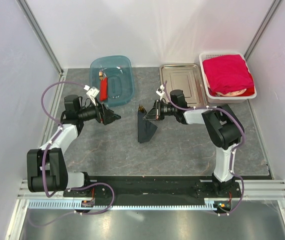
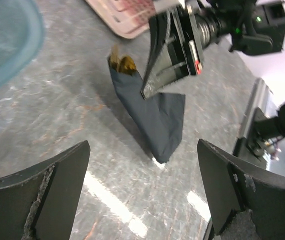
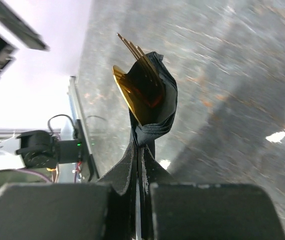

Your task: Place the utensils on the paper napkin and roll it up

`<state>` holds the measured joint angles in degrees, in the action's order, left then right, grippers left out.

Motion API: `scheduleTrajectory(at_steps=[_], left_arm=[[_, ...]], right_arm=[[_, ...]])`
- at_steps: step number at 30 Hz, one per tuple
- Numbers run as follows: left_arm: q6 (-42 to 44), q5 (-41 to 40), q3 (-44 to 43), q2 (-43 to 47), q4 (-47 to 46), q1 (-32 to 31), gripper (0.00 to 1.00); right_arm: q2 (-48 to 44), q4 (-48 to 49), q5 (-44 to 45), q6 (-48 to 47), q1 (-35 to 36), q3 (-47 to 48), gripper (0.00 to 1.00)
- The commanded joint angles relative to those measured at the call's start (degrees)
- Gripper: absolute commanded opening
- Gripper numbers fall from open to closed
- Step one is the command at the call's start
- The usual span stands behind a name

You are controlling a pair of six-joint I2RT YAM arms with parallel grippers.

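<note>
Spreading across the whole top view, the grey mottled tabletop (image 1: 182, 150) carries everything else. The left arm (image 1: 62, 135) reaches in from 8 o'clock and the right arm (image 1: 222, 130) from 4 o'clock, both pointing toward the middle.

Along the far edge, a blue tub (image 1: 124, 62) sits at 11 o'clock, a steel tray (image 1: 181, 66) at 1 o'clock, and a white basket (image 1: 222, 53) just beside the tray at 2 o'clock. A red cloth (image 1: 227, 74) fills the basket.

Near the centre of the tabletop stands the paper napkin (image 1: 146, 131), black and wrapped into a loose, crumpled cone that slants from 12 toward 6 o'clock. Whether its lower end touches the tabletop I cannot tell.

The right pincer (image 1: 150, 117) comes at the napkin from 3 o'clock; the right wrist view shows its jaws pressed together, clenched on a fold of the wrap. The left pincer (image 1: 114, 117) hovers at 9 o'clock of the napkin, apart from it, its fingers (image 2: 47, 195) spread wide and grasping nothing.

The utensils (image 3: 137, 85), gold and shiny, poke out of the napkin's upper end at 12 o'clock, fork tines showing above the black paper.

A rolled red napkin with gold utensils poking out lies inside the blue tub.
</note>
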<state>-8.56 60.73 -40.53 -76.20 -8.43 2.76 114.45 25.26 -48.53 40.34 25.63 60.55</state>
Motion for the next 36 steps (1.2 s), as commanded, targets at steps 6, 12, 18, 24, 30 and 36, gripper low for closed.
scheduleTrajectory(at_steps=[6, 12, 18, 24, 30, 36], left_arm=[[-0.14, 10.37, 4.14, 2.20, -12.39, -0.39, 0.93], [-6.29, 10.82, 4.32, 2.46, -16.00, -2.06, 0.89], [-15.50, 7.48, 6.78, 5.00, -19.51, -6.63, 0.83], [-21.66, 1.77, 8.10, 6.42, -22.15, -9.79, 0.84], [-24.66, 1.14, 7.93, 6.24, -25.15, -11.99, 0.84], [-28.52, 1.06, 8.28, 5.63, -30.24, -12.78, 0.81]], right_arm=[[-6.25, 10.07, -7.71, 3.08, 1.27, 1.67, 0.00], [-8.98, 15.50, -10.26, 8.60, 2.76, 2.55, 0.00], [-10.83, 16.93, -11.32, 10.99, 4.25, 3.96, 0.00], [-12.59, 20.18, -11.94, 14.06, 5.31, 3.96, 0.00], [-13.38, 22.99, -12.81, 16.87, 6.01, 3.96, 0.00], [-13.82, 25.81, -13.25, 18.98, 6.71, 3.43, 0.00]])
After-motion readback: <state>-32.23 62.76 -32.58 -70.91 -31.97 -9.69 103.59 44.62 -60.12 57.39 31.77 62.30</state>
